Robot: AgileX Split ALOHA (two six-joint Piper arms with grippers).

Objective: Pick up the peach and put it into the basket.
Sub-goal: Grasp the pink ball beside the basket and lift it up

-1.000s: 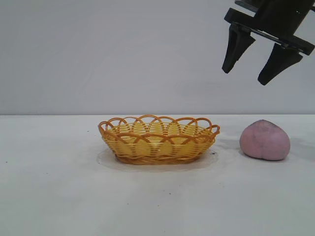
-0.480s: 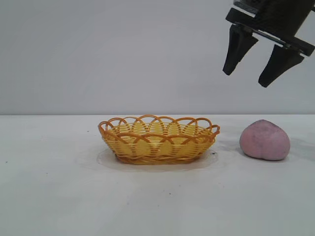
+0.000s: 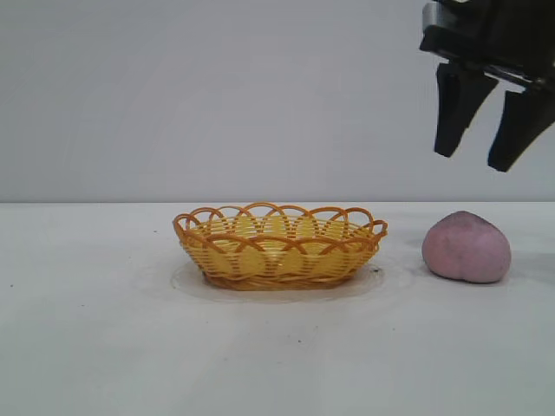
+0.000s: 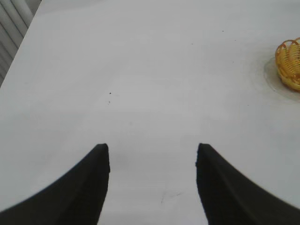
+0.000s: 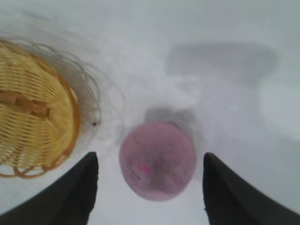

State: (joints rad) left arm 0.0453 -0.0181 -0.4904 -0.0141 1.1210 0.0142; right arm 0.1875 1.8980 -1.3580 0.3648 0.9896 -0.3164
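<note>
One matte pink rounded peach (image 3: 466,248) on table; woven scalloped basket (image 3: 279,246) beside | right claw (image 3: 487,161) spread above peach, empty

The right gripper (image 3: 481,160) is matte black: a blocky, angular body with a thin pale edge across its lower face, from which two tapering wedge fingers (image 3: 453,113) descend. The left gripper (image 4: 152,159) shows two black, curved, blunt-tipped fingers (image 4: 89,183).

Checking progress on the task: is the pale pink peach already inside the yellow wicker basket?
No, the pale pink peach lies on the white table beside the yellow wicker basket.
</note>
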